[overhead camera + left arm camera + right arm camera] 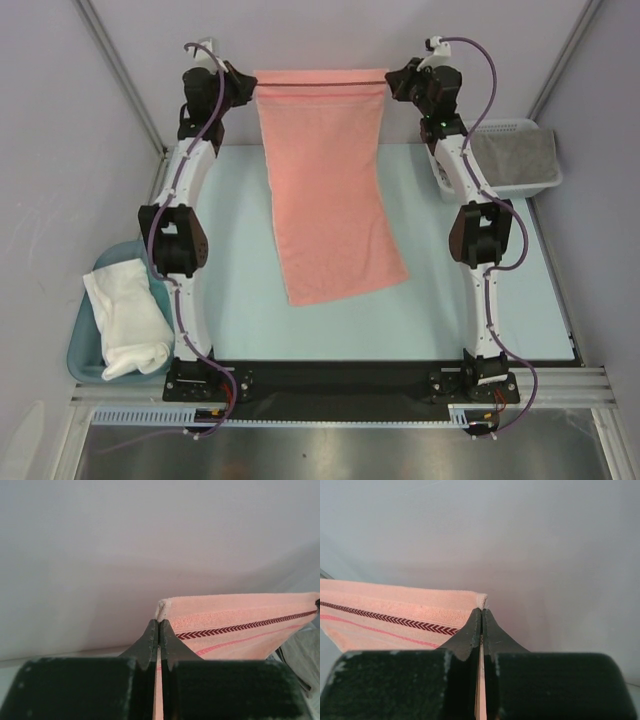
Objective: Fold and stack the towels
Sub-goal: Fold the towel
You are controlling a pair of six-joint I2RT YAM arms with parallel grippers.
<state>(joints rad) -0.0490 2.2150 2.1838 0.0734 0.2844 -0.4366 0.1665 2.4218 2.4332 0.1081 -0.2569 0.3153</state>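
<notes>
Nearest to you, at the left front corner, the teal tub (82, 340) sits just beside the left arm's base, with a white towel (125, 315) lying crumpled in it and spilling over its near rim. Past that, the pale blue tabletop (240, 300) runs between the two arms. Over its middle hangs the salmon-pink towel (325, 180), spread flat along its full length and skewed a little, so that its lower edge sits to the right of its top edge. From above you cannot tell whether that lower edge touches the tabletop. On the right side, just beyond the right arm's elbow, a white mesh basket (545, 180) holds a grey towel (515, 155). At the far end both arms are raised, and each holds one top corner of the pink towel, with the top hem stretched tight between them. Your left gripper (158, 625) has its fingers pressed together on the left corner, the cloth sandwiched in the narrow slit. Your right gripper (481, 612) pinches the right corner the same way. In both wrist views a dark red chevron stripe (240, 627) runs along the towel below the hem, and the plain grey wall stands behind it.
</notes>
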